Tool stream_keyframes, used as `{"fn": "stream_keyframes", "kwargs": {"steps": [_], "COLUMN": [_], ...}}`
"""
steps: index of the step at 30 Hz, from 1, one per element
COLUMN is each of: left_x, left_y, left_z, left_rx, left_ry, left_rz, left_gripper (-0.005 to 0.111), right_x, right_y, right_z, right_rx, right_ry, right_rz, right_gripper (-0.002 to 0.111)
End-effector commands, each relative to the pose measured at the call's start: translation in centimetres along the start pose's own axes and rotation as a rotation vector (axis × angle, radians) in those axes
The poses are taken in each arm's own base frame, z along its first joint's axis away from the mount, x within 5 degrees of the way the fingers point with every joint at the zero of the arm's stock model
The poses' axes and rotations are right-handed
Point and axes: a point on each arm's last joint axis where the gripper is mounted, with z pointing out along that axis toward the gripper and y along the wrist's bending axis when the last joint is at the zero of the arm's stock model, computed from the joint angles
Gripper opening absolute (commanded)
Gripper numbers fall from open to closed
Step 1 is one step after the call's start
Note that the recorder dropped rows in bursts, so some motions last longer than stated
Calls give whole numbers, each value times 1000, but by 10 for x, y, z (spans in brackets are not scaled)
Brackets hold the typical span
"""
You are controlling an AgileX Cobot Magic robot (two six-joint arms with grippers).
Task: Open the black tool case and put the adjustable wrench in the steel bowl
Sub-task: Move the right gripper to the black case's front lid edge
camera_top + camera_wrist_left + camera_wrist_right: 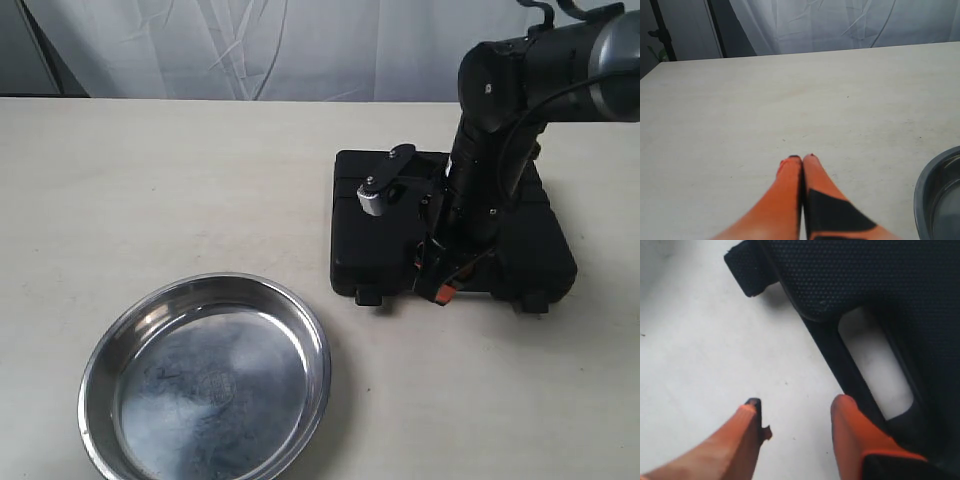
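The black tool case (520, 240) lies shut on the table at the right; its textured lid (865, 275) and handle slot (875, 360) fill the right wrist view. My right gripper (437, 275) hangs open at the case's front edge, by the handle. In the wrist view this right gripper (797, 405) has one orange fingertip (842, 402) against the handle bar and the other over bare table. The steel bowl (205, 375) sits empty at the front left. My left gripper (801, 157) is shut on nothing above bare table, with the bowl's rim (922, 195) beside it. The adjustable wrench is out of view.
My right wrist camera hangs over the case lid near its left side. Two small latches (368, 297) (535, 300) stick out from the case's front edge; one latch (747, 270) shows in the right wrist view. A white curtain (300, 40) hangs behind the table.
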Motion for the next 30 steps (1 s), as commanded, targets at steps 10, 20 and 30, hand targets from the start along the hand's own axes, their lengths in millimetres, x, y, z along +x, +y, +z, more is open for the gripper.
{"fn": "stream_keyframes", "kwargs": {"steps": [10,20,30], "left_x": [-3,-3,-3], "left_y": [-1,-1,-1], "left_z": [0,0,0], "left_rx": [7,7,7], "left_ry": [-14,-14,-14], "left_rz": [2,2,2], "left_gripper": [0,0,0], "right_x": [-7,-5,-9], "right_y": [-12,-10,-18], "right_z": [27,-7,22], "right_rx": [43,120,122], "right_ry": [11,-63,-22], "right_rz": [6,22,-5], "right_gripper": [39,38,46]}}
